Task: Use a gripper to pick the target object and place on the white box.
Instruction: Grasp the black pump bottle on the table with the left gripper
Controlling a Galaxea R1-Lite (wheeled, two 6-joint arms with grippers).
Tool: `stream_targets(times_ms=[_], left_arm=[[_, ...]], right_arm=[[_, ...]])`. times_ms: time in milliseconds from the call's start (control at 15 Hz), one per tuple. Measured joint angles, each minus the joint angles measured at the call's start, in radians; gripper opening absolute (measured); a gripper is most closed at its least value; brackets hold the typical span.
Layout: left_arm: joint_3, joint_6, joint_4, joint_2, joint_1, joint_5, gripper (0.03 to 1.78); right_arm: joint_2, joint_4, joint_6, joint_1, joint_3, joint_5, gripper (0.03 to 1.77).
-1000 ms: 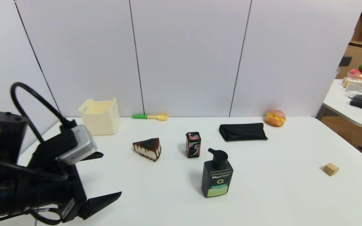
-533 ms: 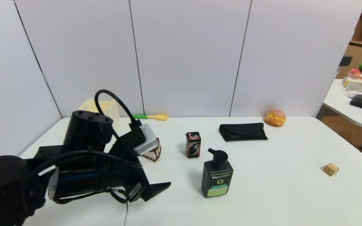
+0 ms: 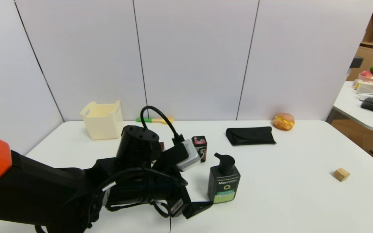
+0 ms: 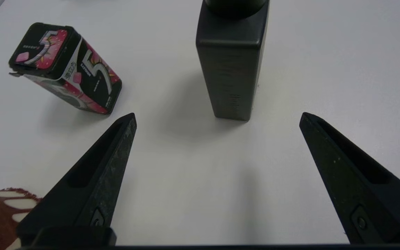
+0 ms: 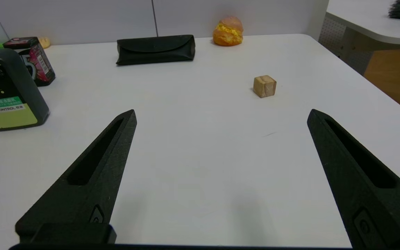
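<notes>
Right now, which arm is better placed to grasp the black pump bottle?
The left. Its open tool faces the pump bottle closely, fingers apart. The right tool sits farther off, bottle to one side.

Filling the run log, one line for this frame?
left end effector: open, facing pump bottle, no contact | right end effector: open, idle | white basket: empty

We see a black pump bottle point(image 3: 223, 183) with a light green lower label, and a cream-white basket point(image 3: 103, 120). The gum box point(image 4: 66, 67) is black with pink-red patterning; our left gripper point(image 4: 217, 119) is matte black.
</notes>
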Motion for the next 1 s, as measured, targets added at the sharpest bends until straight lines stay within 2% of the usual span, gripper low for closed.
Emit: stream_targets(times_ms=[200, 1000], left_arm=[[-0.030, 0.000, -0.026, 0.049, -0.019, -0.019, 1.69], [-0.152, -0.045, -0.153, 0.233, -0.069, -0.021, 1.69]], right_arm=[[0.000, 0.000, 0.000, 0.000, 0.000, 0.000, 1.70], [0.000, 0.000, 0.000, 0.000, 0.000, 0.000, 1.70]])
